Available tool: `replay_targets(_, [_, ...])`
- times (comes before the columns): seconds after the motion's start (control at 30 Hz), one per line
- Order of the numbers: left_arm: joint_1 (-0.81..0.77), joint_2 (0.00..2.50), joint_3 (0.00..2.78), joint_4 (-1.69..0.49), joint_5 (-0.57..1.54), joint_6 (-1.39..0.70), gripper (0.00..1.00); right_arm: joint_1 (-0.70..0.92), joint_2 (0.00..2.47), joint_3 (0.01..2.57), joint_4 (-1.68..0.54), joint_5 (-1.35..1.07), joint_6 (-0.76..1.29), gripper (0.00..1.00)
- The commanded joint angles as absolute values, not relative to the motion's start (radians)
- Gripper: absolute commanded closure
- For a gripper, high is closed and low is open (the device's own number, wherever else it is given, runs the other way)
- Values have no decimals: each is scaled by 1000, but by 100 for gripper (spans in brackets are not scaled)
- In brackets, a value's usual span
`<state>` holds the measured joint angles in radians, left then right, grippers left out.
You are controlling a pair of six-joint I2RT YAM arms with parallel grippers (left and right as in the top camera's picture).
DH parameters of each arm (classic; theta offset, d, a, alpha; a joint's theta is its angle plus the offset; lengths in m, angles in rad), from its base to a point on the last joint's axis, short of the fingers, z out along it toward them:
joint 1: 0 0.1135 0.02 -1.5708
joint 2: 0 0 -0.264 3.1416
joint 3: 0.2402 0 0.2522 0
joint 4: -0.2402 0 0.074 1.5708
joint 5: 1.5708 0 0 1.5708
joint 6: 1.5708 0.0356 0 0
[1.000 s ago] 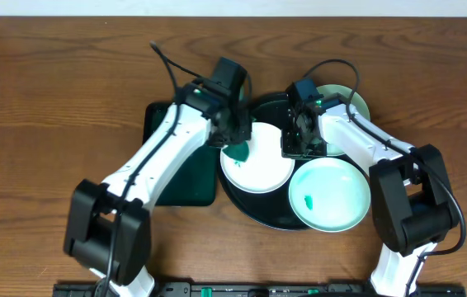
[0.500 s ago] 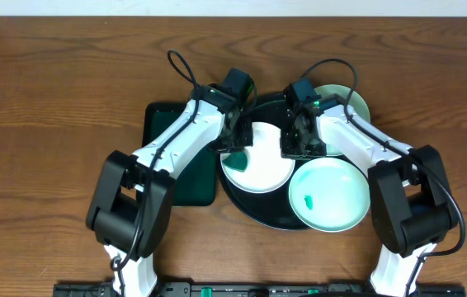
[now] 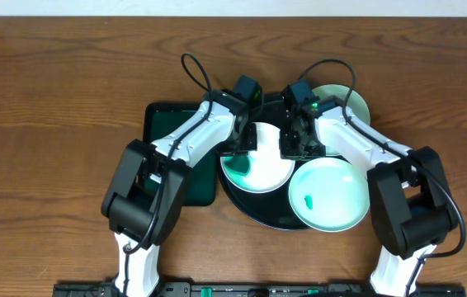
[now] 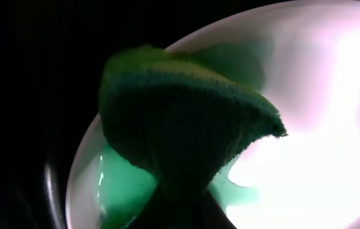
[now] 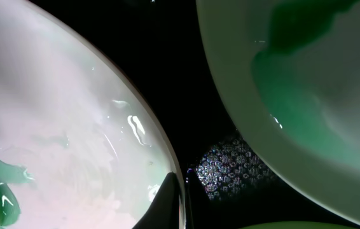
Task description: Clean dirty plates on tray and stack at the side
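Note:
On the round black tray (image 3: 260, 211) lie three plates. The left plate (image 3: 268, 172) is white with a wet green smear. My left gripper (image 3: 240, 153) is shut on a dark green sponge (image 4: 186, 121) that presses on this plate (image 4: 313, 133) beside the smear (image 4: 126, 187). My right gripper (image 3: 291, 148) is shut on the same plate's right rim (image 5: 177, 191), one finger on each side. The front right plate (image 3: 332, 194) carries a small green smudge. The pale green back plate (image 3: 352, 104) is partly hidden under my right arm.
A dark green rectangular tray (image 3: 164, 124) lies left of the round tray, largely covered by my left arm. In the right wrist view a second smeared plate (image 5: 307, 83) lies close to the pinched rim, with wet black tray (image 5: 231, 168) between them. Brown wooden table (image 3: 52, 124) surrounds everything.
My left arm has swung rightward at its elbow while the sponge came down onto the left plate, spreading the green smear. The right arm has not moved.

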<state>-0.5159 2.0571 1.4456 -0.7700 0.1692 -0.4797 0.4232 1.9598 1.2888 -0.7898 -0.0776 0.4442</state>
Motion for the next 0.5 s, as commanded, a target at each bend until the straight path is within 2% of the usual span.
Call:
replay_targets(0.0, [-525, 2144, 1421, -776, 123, -495, 93, 433, 1951, 1259, -758, -83, 456, 99])
replay_targets(0.07, [-534, 2143, 1421, -776, 137, -488, 93, 433, 1951, 1258, -756, -101, 455, 99])
replay_targets(0.47, [-537, 2138, 1426, -768, 548, -348, 93, 433, 1951, 1258, -751, -125, 448, 99])
